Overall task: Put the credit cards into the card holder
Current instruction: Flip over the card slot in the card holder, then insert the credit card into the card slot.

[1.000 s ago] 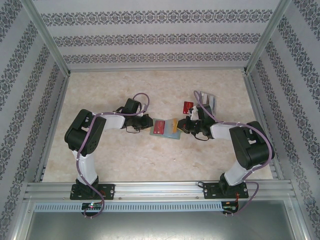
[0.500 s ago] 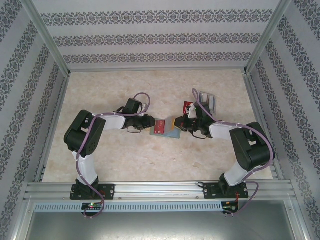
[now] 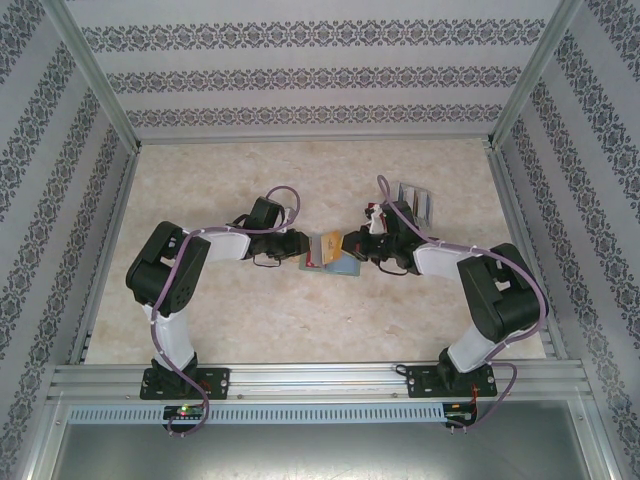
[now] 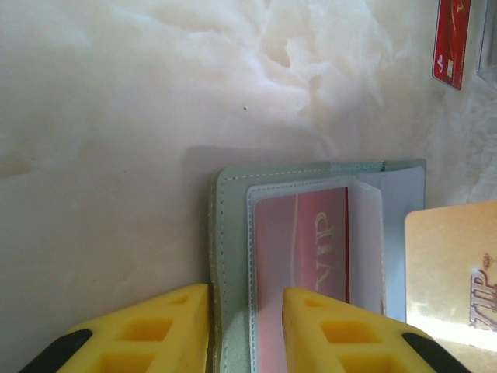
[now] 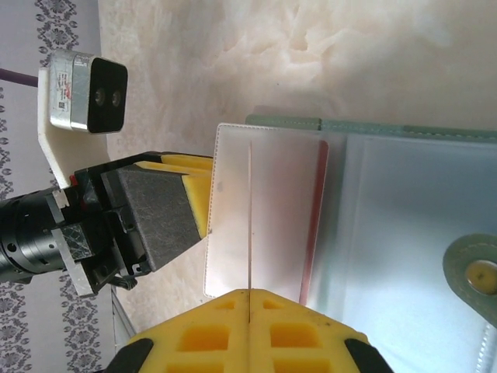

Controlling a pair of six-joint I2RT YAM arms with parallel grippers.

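Note:
The grey-green card holder point(image 3: 340, 266) lies open on the table between the arms. In the left wrist view the holder point(image 4: 233, 233) shows a red credit card point(image 4: 303, 241) inside its clear sleeve. My left gripper point(image 4: 245, 291) is open and straddles the holder's left edge, one finger beside it and one over the sleeve. My right gripper point(image 5: 249, 291) is shut on a gold credit card point(image 5: 249, 217), seen edge-on above the sleeve. That gold card point(image 4: 450, 264) hangs over the holder's right leaf. The left gripper point(image 3: 298, 247) and right gripper point(image 3: 352, 247) face each other across the holder.
A second red card point(image 4: 452, 39) lies on the table beside the clear slotted stand point(image 3: 415, 205), behind the right arm. The holder's snap tab point(image 5: 477, 272) sticks out on its far leaf. Metal rails and patterned walls enclose the marble tabletop.
My right gripper has carried the gold card leftward over the holder. The left gripper's jaws have spread apart at the holder's edge.

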